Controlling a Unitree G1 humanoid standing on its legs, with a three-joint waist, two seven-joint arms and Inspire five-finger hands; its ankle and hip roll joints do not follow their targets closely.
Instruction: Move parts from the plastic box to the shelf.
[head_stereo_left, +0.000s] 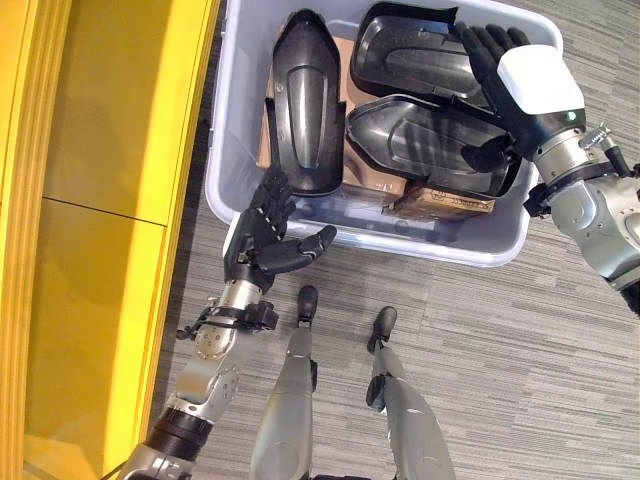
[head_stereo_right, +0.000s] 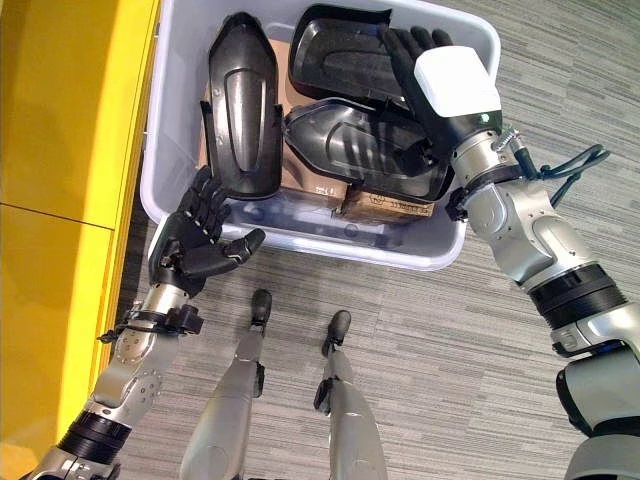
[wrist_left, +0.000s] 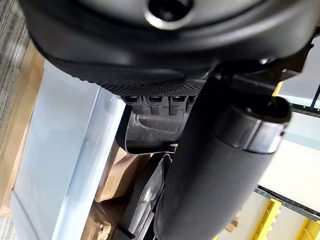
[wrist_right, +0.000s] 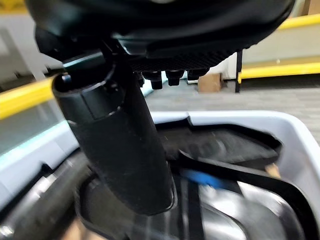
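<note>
A translucent plastic box (head_stereo_left: 440, 245) on the carpet holds three black moulded parts on brown cardboard (head_stereo_left: 440, 203). A long part (head_stereo_left: 308, 100) lies at its left, a tray-like part (head_stereo_left: 410, 50) at the far right, and another (head_stereo_left: 430, 140) nearer. My left hand (head_stereo_left: 262, 235) is open at the box's near left corner, fingers reaching forward over the front rim toward the long part's near end. My right hand (head_stereo_left: 535, 85), with a white cover on its back, is open over the box's right side. Its fingers hover above the far tray-like part and its thumb (wrist_right: 120, 145) above the nearer one.
The yellow shelf (head_stereo_left: 100, 200) runs along the left side, close to the box's left wall. Grey carpet lies in front of the box and to its right. In the left wrist view the box wall (wrist_left: 65, 150) is at the left, with parts and cardboard between it and my thumb (wrist_left: 210, 170).
</note>
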